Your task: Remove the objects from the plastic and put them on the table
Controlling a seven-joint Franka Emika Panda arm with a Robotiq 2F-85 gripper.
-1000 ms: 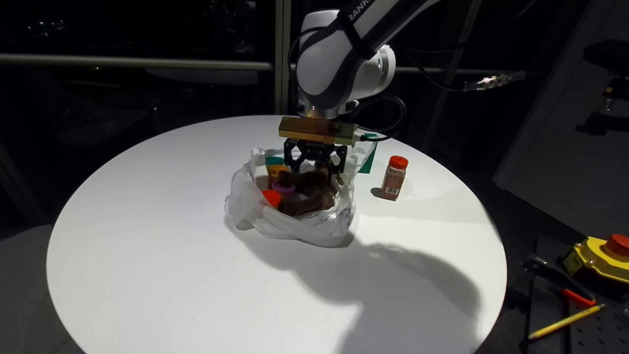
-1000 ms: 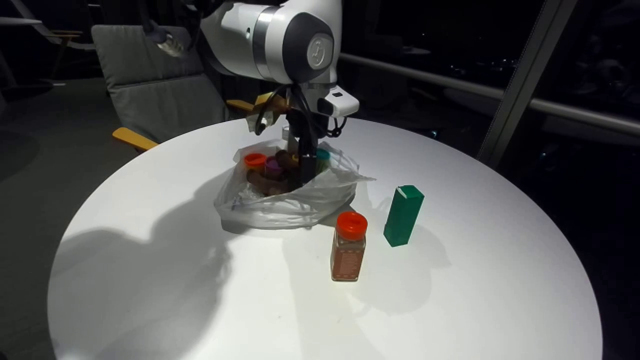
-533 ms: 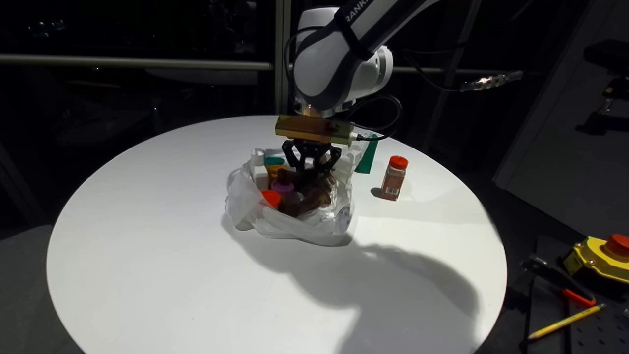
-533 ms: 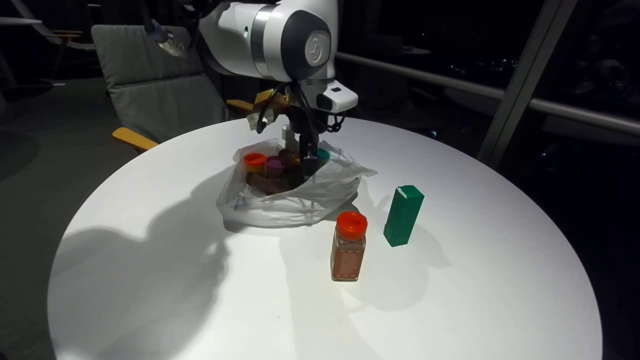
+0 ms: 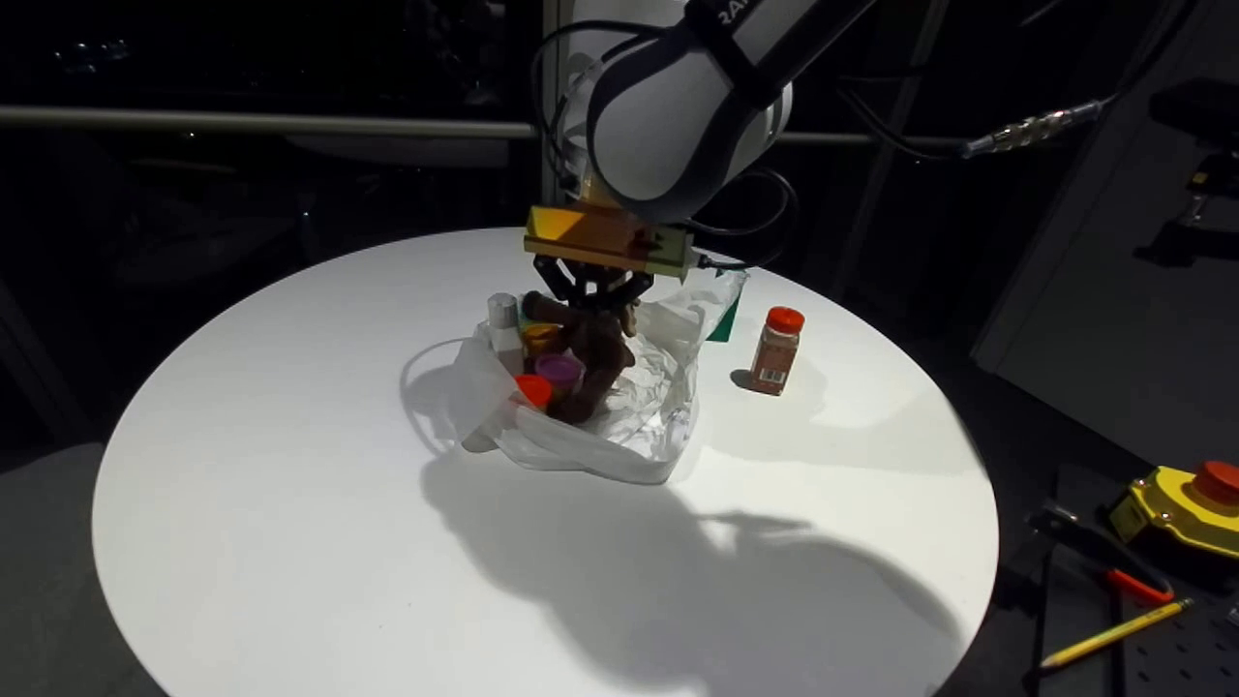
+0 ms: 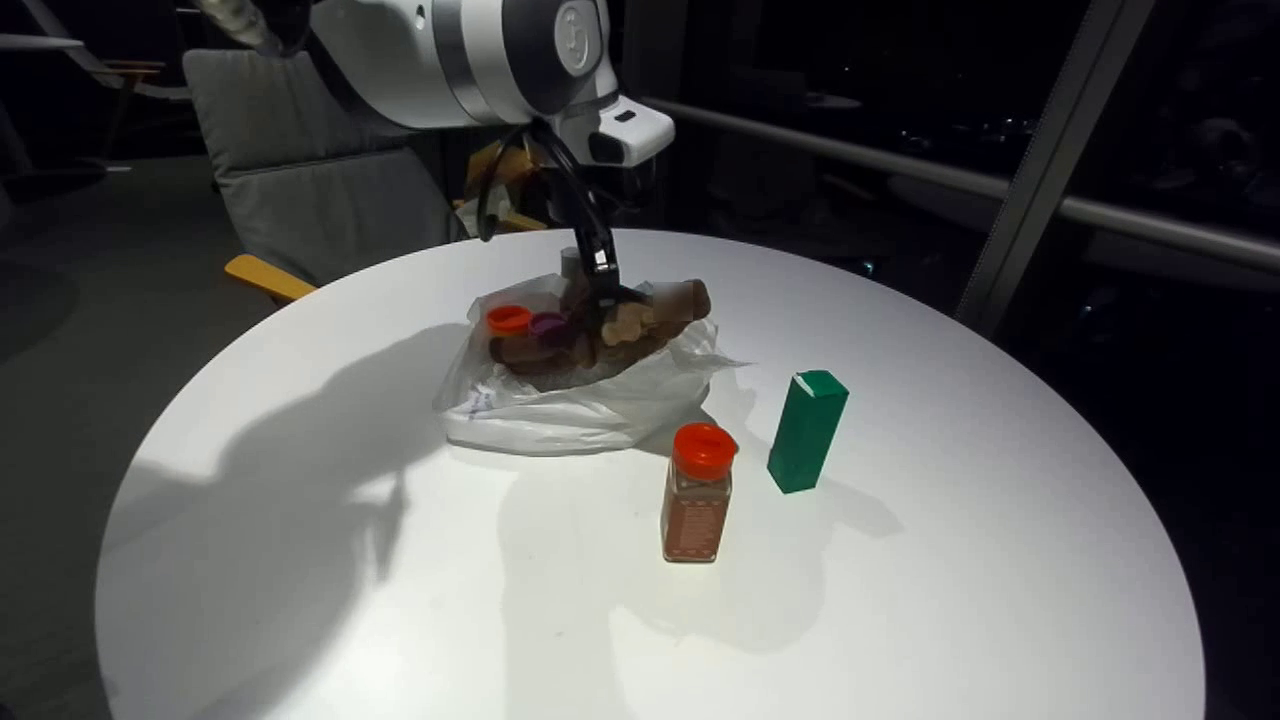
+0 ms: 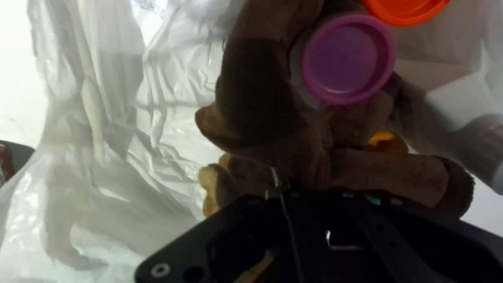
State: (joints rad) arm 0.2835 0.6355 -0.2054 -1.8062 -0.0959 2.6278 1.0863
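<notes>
A crumpled white plastic bag point(image 5: 605, 460) stands opened on the round table. My gripper point(image 5: 592, 302) is shut on a brown plush toy point(image 5: 600, 344), partly raised out of the bag. In an exterior view a limb of the plush toy point(image 6: 683, 303) sticks out over the bag's rim. In the wrist view the toy's dark body point(image 7: 255, 86) fills the space ahead of the fingertips. Still inside the plastic are tubs with a red lid point(image 5: 533, 390), a purple lid point(image 7: 349, 59) and a yellow lid point(image 5: 542, 337), plus a white bottle point(image 5: 504, 334). The bag's deeper contents are hidden.
A spice jar with a red lid point(image 6: 697, 510) and a green box point(image 6: 806, 432) stand upright on the white table point(image 5: 339, 542) beside the bag. A grey chair point(image 6: 310, 180) is behind the table. A black cable point(image 5: 765, 227) loops from the wrist.
My gripper has gone from open to shut on the plush toy and has risen. The toy has come up with it, its limbs swung around, baring more of the bag's inside.
</notes>
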